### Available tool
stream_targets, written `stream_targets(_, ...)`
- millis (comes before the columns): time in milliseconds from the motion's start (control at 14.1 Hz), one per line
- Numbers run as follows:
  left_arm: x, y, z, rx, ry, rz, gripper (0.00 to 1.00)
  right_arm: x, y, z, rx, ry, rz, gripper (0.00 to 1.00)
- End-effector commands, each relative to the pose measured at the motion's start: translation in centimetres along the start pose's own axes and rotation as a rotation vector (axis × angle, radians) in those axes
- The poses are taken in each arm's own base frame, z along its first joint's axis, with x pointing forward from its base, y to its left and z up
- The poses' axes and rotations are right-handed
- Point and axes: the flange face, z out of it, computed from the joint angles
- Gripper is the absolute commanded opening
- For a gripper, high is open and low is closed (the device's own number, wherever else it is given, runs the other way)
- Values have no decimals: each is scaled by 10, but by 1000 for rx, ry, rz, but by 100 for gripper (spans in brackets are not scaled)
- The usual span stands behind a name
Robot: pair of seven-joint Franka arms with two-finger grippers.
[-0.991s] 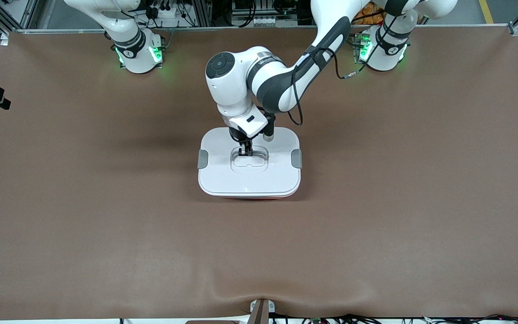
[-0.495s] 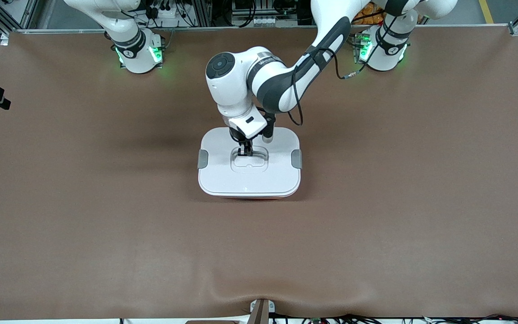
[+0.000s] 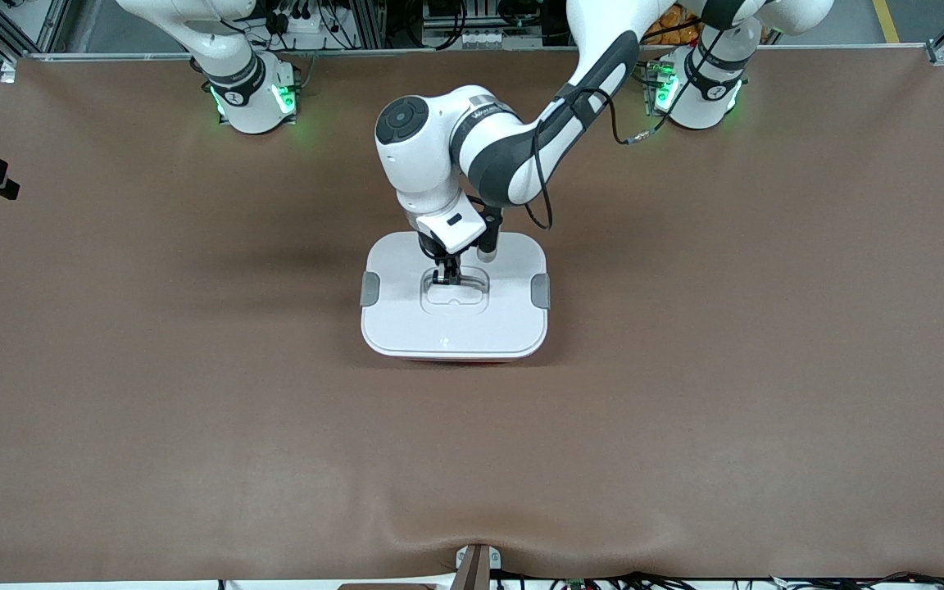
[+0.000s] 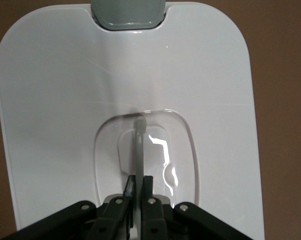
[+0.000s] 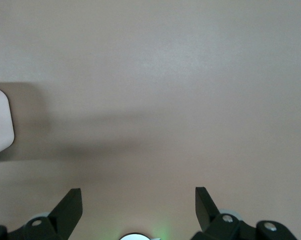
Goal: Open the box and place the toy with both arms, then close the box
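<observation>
From the front camera we see the box (image 3: 454, 307) standing on the brown table (image 3: 726, 369) about midway between the two arms' ends, with its white lid (image 3: 406, 319) on and a grey clip (image 3: 369, 288) at each short end. The left arm (image 3: 521, 147) reaches in from its base and comes down over the half of the lid farther from the camera. Its left hand (image 3: 447, 277) sits in the recessed hollow at the lid's middle, fingers pressed together on the handle (image 3: 457, 283) there. A thin strip of the pink tub shows under the lid's edge nearest the camera. Of the right arm (image 3: 234, 74) we see only the base, lower links and black gripper fingers at its own end of the table, where it waits well apart from the box.

In the left wrist view we look straight down on the lid (image 4: 55, 100). The left hand (image 4: 138, 186) has its two fingers (image 4: 148, 187) closed tight on the thin grey handle (image 4: 139, 145), which stands upright on edge in the oval hollow. One grey clip (image 4: 128, 14) shows at the lid's rim.

In the right wrist view the right hand (image 5: 138, 202) hangs over bare table (image 5: 165, 75), its fingers (image 5: 69, 206) spread wide with nothing between them. A white corner of the box (image 5: 0, 125) shows at the picture's edge, well apart from this hand.
</observation>
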Motion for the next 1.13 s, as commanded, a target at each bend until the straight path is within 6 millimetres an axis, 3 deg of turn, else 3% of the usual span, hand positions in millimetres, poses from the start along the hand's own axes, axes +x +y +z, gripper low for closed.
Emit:
stream_targets(0,0,-6,20,25,38,45,0,1,1,-4,-2,0,-2,100)
stream_targets(283,-2,-7,22,27,38,44,0,1,2,-4,-2,0,0,100)
stream_targets(354,-1,-7,19,27,34,45,25,1,1,-4,-2,-1,-2,100)
stream_targets(425,-1,-6,19,27,32,44,64,1,2,-4,-2,-1,0,100)
stream_targets(495,0,-5,16,24,29,44,95,1,1,-4,-2,-1,-2,100)
stream_targets(566,1,-4,13,21,27,45,100,1,2,-4,-2,-1,0,100)
stream_targets(849,6,-1,-9,17,2,56,100,1,2,-4,-2,-1,-2,100)
stream_targets(1062,27,13,-47,16,-63,48,100,1,3,-4,-2,-1,0,100)
